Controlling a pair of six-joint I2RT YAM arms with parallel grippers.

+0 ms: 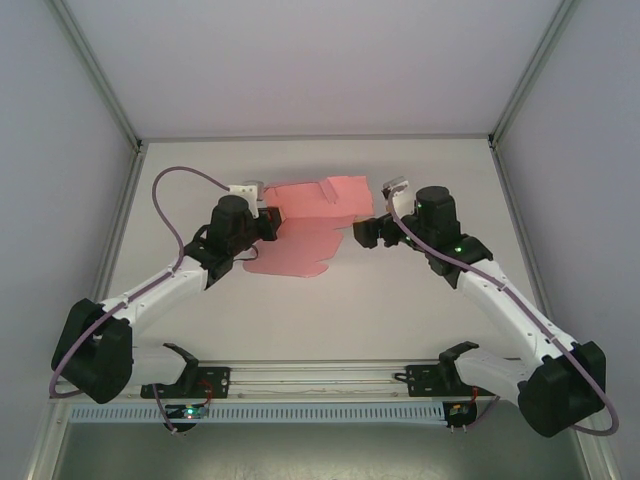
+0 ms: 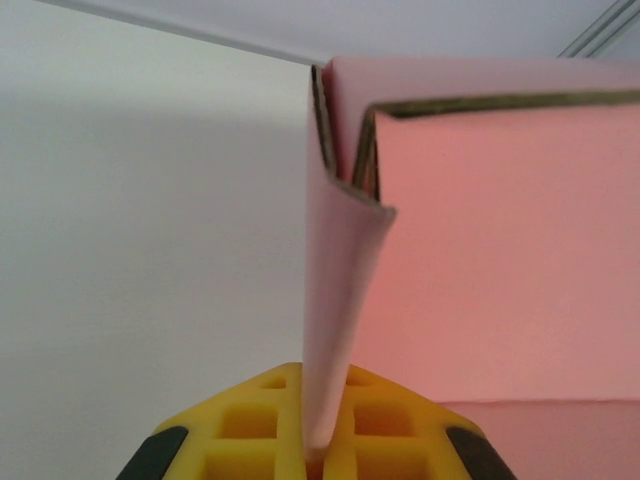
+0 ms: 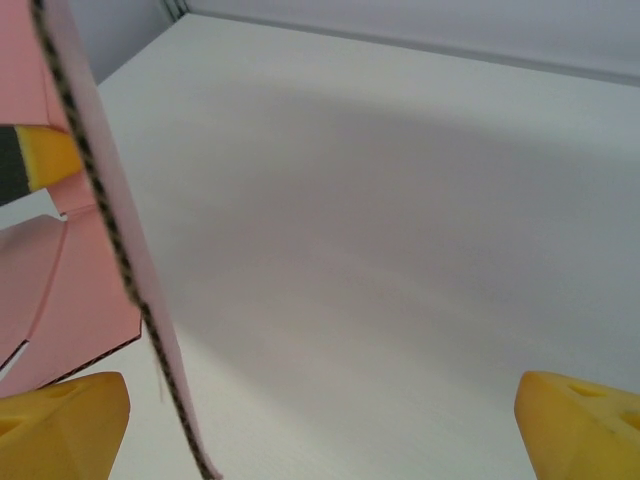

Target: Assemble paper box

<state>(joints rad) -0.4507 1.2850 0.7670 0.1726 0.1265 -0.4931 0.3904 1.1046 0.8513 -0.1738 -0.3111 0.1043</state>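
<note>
I am folding up the walls: my left gripper [image 2: 318, 440] pinches a flap of the pink paper box [image 1: 312, 212] at upper middle, and my right gripper [image 1: 366, 234], wide open and empty, should grab the other side next.

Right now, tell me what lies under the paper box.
The paper box lies on the white table, which shows all around it. What sits beneath the sheet itself is covered, so I cannot tell.
</note>
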